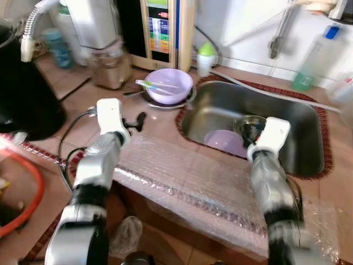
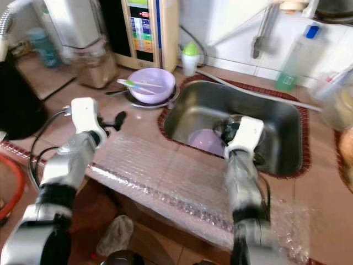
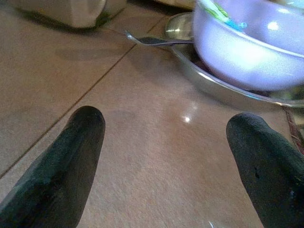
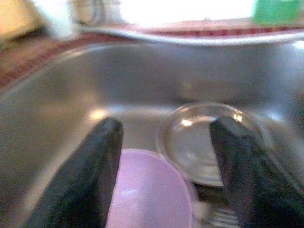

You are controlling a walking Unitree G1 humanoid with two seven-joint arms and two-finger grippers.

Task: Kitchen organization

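A lilac bowl (image 1: pixel 168 85) holding green and blue utensils sits on a steel plate (image 3: pixel 228 92) on the tiled counter, left of the sink (image 1: pixel 309 160). A spoon (image 3: pixel 152 40) lies against the plate. My left gripper (image 3: pixel 166 123) hovers low over the bare tile just short of that plate, open, nothing between its fingers (image 1: pixel 135 120). Inside the sink lie a second lilac bowl (image 4: pixel 149 190) and a small steel bowl (image 4: pixel 204 142). My right gripper (image 4: pixel 168 128) is open above the sink's near side, pointing nearly level toward these two bowls.
Bubble wrap (image 1: pixel 187 182) covers the counter's front edge. A black pot (image 1: pixel 25 94) stands at the left, with a blender jar (image 1: pixel 107 61) and a water dispenser (image 1: pixel 160 27) behind. A green-capped bottle (image 1: pixel 205 58) and a soap bottle (image 1: pixel 309 66) stand by the wall.
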